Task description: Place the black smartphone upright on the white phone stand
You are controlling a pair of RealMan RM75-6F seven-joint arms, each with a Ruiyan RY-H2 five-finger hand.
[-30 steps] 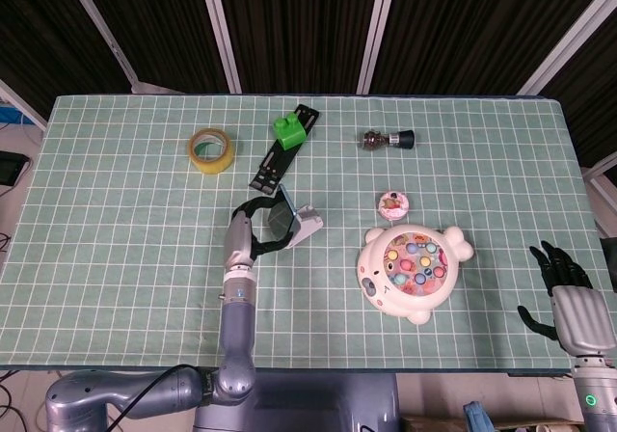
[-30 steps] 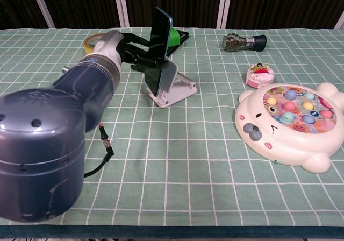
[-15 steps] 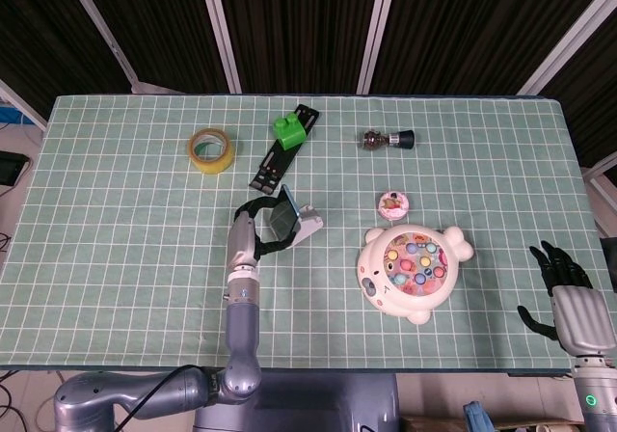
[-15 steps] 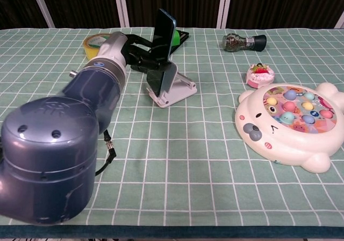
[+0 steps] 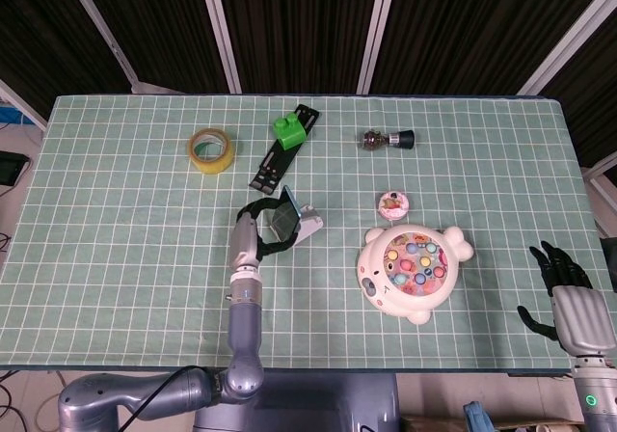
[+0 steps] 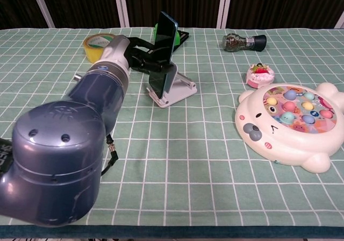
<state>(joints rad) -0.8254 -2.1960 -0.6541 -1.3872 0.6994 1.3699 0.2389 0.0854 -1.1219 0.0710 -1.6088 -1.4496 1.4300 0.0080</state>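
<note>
The black smartphone [image 6: 165,50] with a blue edge stands nearly upright, its lower end against the white phone stand [image 6: 180,86]. My left hand [image 6: 144,58] grips it from the left side. In the head view the smartphone [image 5: 286,213] shows as a dark slab beside the stand [image 5: 308,225], with the left hand [image 5: 258,225] curled around it. My right hand [image 5: 567,287] hangs at the table's near right corner with its fingers spread and nothing in them.
A white bear toy [image 5: 412,270] and a small pink cake toy [image 5: 393,203] lie right of the stand. Behind it are a green block on a black strip [image 5: 286,129], a yellow tape roll [image 5: 211,149] and a small bottle [image 5: 386,141].
The left hand has shifted the smartphone slightly right and more upright over the stand. The forearm has swung a little to the right. The right hand has not moved.
</note>
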